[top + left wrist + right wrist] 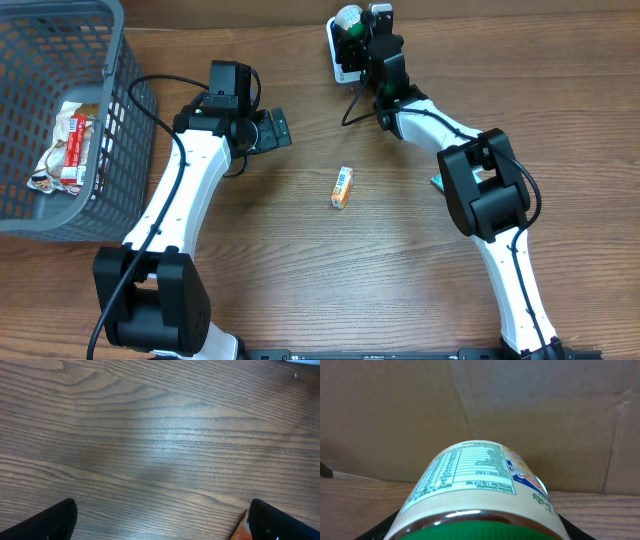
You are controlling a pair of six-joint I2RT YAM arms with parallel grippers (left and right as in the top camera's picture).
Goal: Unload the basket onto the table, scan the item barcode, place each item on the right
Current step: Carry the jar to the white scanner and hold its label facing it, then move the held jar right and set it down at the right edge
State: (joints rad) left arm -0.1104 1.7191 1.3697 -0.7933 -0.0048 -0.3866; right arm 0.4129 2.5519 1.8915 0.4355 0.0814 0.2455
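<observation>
The right gripper is clamped on a round jar, its black fingers pressing either side just below the lid. In its wrist view the jar lies on its side straight ahead of the fingers, with a glossy green lid nearest the camera and smooth, pale, curved walls. The paper label carries a boxed nutrition table in green print too fine to read, and beside it is a blue and red logo with a few green letters cut off at the curve. Directly under the held jar sits a flat white device with rounded corners. Beyond the jar stands a wall of plain brown cardboard, creased in places. The left gripper hangs with its two matte black fingers spread wide and nothing between them, above the brown wood-grain table. One small orange and white carton lies flat on the table just off the tip of the left gripper's right-hand finger, and only its orange corner shows in that wrist view. Well to the left of the left gripper is one grey plastic lattice basket holding crinkled red and white packets, whose number cannot be told.
</observation>
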